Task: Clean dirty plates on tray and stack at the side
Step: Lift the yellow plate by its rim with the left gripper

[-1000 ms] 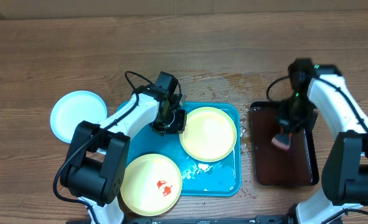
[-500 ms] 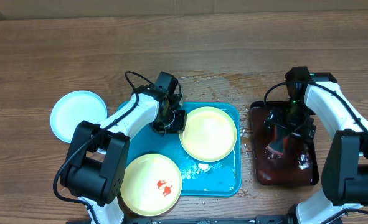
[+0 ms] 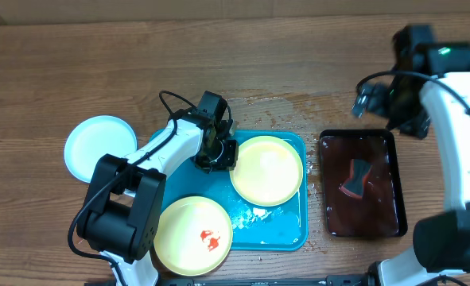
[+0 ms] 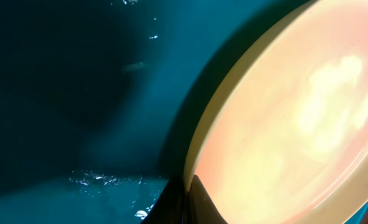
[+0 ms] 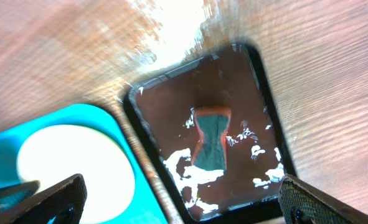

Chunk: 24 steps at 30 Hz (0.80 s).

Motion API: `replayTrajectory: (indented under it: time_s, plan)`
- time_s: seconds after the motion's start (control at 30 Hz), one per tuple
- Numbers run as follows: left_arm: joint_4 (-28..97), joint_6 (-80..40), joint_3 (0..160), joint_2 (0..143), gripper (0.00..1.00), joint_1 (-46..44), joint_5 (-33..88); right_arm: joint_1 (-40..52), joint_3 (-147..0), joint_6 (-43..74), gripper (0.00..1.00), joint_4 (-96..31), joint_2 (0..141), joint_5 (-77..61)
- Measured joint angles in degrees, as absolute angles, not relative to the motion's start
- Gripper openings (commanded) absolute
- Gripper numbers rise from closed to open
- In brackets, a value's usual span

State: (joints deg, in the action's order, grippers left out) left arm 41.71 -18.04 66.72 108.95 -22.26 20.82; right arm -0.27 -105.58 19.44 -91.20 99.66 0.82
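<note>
— What has the left gripper (image 3: 219, 153) got?
— It's pinched tight on the left rim of the far yellow plate (image 3: 267, 170), which lies in the turquoise tray (image 3: 286, 232).
— And the other plates?
— The near yellow plate (image 3: 192, 235), with a red smear (image 3: 210, 237), overhangs the tray's near-left corner. The pale blue plate (image 3: 99, 148) sits on the table (image 3: 75, 63), left of the tray.
— The right gripper (image 5: 187, 208)?
— Spread wide and empty, raised by the far edge of the dark tray (image 3: 324, 191), where a sponge (image 3: 354, 179) lies.
</note>
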Motion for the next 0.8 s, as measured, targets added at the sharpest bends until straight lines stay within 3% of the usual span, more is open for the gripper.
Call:
replayTrajectory:
  time_s: [0.3,0.8]
  plan:
    - [43.7,-18.1,72.0,108.7,0.04,-22.3,23.1,-0.3,-124.9,17.9,1.0,-97.1,98.0,0.0]
    - [48.7,-18.5,79.5,103.0,0.04,-26.5,19.9,-0.3,-126.8,14.2,1.0,-95.1,97.3,-4.3]
